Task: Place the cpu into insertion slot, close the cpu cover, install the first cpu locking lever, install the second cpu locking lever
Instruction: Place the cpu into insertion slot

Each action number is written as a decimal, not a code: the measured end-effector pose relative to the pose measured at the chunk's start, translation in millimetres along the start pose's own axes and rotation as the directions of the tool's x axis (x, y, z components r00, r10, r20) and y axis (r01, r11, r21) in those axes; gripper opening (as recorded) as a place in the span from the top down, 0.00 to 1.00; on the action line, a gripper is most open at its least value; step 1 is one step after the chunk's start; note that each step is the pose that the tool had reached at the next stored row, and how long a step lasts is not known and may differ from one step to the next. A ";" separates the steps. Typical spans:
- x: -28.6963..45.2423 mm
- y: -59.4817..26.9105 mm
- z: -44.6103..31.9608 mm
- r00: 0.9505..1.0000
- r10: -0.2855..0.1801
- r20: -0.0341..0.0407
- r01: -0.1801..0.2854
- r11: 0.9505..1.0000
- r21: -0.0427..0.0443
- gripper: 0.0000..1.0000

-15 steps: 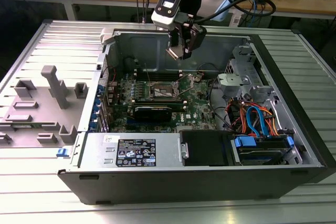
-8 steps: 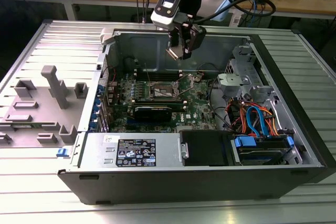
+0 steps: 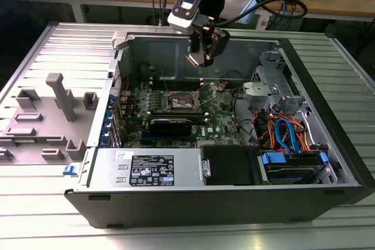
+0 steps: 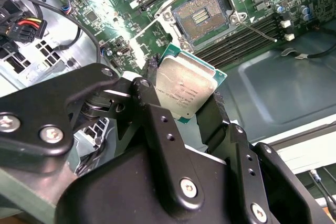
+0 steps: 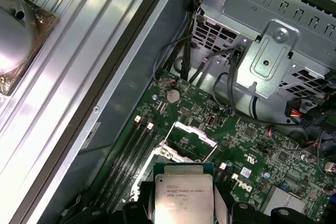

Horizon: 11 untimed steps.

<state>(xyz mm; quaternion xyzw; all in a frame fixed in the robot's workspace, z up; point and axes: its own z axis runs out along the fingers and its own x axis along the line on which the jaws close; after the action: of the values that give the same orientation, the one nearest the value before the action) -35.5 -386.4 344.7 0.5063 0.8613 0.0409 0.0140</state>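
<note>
My gripper [image 3: 200,55] hangs over the open computer case, shut on the cpu [image 3: 194,60], a flat square chip with a silvery top. In both wrist views the cpu [image 4: 184,90] [image 5: 182,195] shows its flat top between the black fingers [image 4: 216,109]. The insertion slot [image 4: 203,15] lies open below on the green motherboard, its contact field bare, and it also shows in the exterior view as the insertion slot [image 3: 182,102]. The cpu cover [image 5: 195,131] stands tilted up behind the slot. One thin locking lever [image 4: 257,28] sticks out free beside the socket.
Memory slots [image 5: 137,145] run beside the socket. A drive cage [image 3: 275,95] and bundled blue and orange cables [image 3: 287,136] fill the exterior view's right of the case. The power supply [image 3: 149,168] sits along the case's front wall. A grey fixture plate [image 3: 53,115] lies outside the case at the exterior view's left.
</note>
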 end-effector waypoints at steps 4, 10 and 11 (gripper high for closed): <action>-0.1 -0.1 0.3 1.000 0.014 0.001 -0.014 1.000 0.000 0.46; -0.2 -0.2 0.5 0.999 0.053 0.004 -0.053 0.999 -0.001 0.46; -0.2 -0.2 0.5 0.998 0.057 0.005 -0.057 0.998 -0.001 0.46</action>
<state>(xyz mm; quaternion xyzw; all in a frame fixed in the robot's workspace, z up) -35.5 -386.7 344.2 0.5309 0.8464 0.0405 0.0151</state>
